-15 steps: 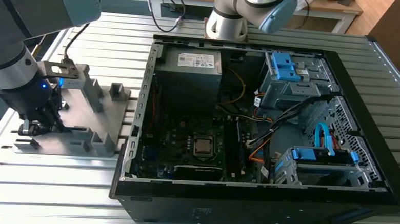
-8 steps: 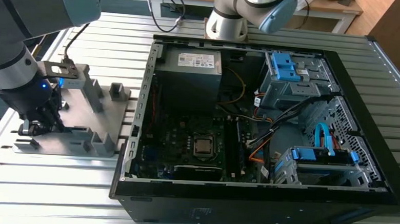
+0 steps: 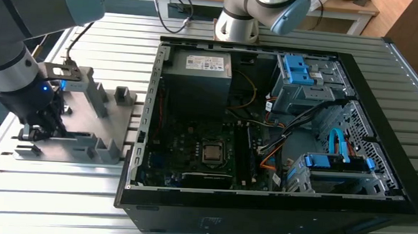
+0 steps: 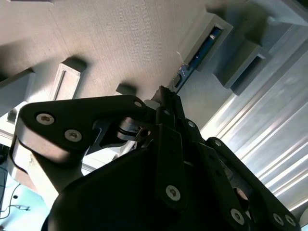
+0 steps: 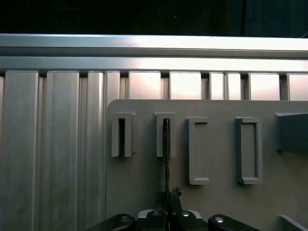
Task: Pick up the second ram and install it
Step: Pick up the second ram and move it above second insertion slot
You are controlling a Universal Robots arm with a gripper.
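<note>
The second ram [image 5: 166, 154] shows edge-on as a thin dark strip, one end standing in a slotted grey fixture block [image 5: 166, 137]. In the second wrist view its blue-green face [image 4: 204, 48] lies inside that block. My gripper [image 5: 167, 196] is at the stick's near end, fingers closed together on it [image 4: 166, 94]. In the exterior view the gripper [image 3: 40, 132] hangs low over the grey fixture plate [image 3: 87, 116], at the exterior view's left of the open computer case [image 3: 144, 119]. The motherboard [image 3: 200, 149] lies inside the case.
Several more grey blocks [image 5: 198, 151] stand on the fixture plate; the neighbouring slotted block [image 5: 121, 137] looks vacant. Cables [image 3: 294, 127] and blue drive cages [image 3: 301, 73] crowd the case's right half. Another arm's base [image 3: 239, 19] stands behind the case. Ribbed aluminium table [image 3: 47, 194] surrounds everything.
</note>
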